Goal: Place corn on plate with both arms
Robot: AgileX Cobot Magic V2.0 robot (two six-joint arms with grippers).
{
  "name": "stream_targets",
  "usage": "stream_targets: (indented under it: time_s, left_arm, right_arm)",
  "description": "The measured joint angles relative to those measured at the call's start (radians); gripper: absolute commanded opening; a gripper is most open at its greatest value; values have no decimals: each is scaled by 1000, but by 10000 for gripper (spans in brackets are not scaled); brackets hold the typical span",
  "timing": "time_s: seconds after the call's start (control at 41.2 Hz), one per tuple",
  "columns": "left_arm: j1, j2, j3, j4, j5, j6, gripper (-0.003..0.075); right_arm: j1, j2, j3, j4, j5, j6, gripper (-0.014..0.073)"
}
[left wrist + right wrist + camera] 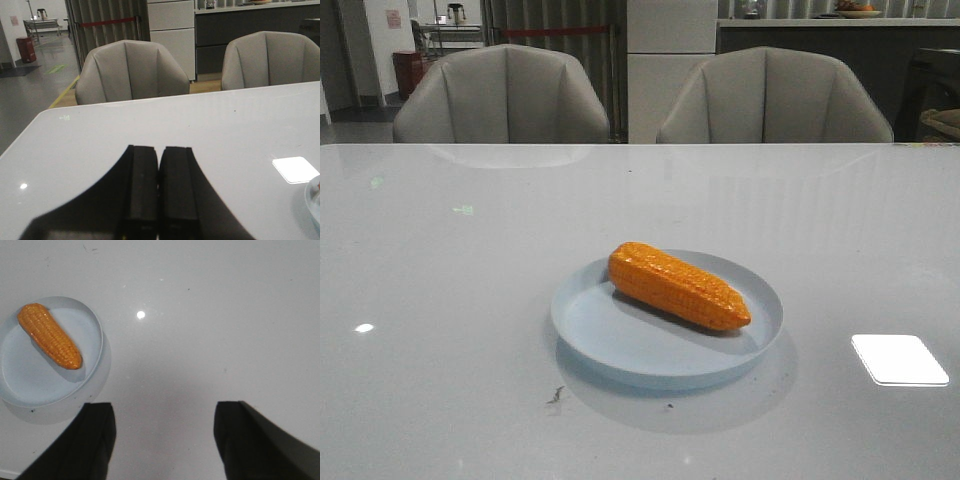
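1. The pale blue plate sits on the glossy white table and holds one thing: the orange-yellow corn cob.
2. The corn cob lies flat on its side inside the plate's rim, across the far half of the plate, its whole length within the rim.
3. In the front view its long axis runs on a diagonal: the blunt, thicker end points to the far left, the tapered tip to the near right, close to the rim.
4. The left arm's fingers are pressed together with no gap and nothing between them; they hang over bare table, and only a sliver of the plate's rim shows at the edge of that wrist view.
5. The right arm's fingers are spread wide and grip nothing.
6. The corn cob lies well apart from the right fingers, off to one side of the gap between them, touching neither.
7. Two grey chairs stand behind the table's far edge.
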Motion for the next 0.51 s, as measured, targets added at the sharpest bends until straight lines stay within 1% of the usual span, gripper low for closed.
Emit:
stream_targets:
  time_s: [0.194,0.267,0.34,0.388,0.51]
  left_arm:
    - [43,-207,154,0,-1,0,94]
    - [50,-282,156,-1,11,0,94]
    - [50,-352,154,-1,55,0,94]
    - [50,-368,154,-1,90,0,94]
    - [52,-372,154,-1,123,0,94]
  right_arm:
    - [0,0,0,0,0,0,533]
    - [0,0,0,0,0,0,533]
    - [0,0,0,0,0,0,533]
    - [0,0,0,0,0,0,533]
    - [0,0,0,0,0,0,533]
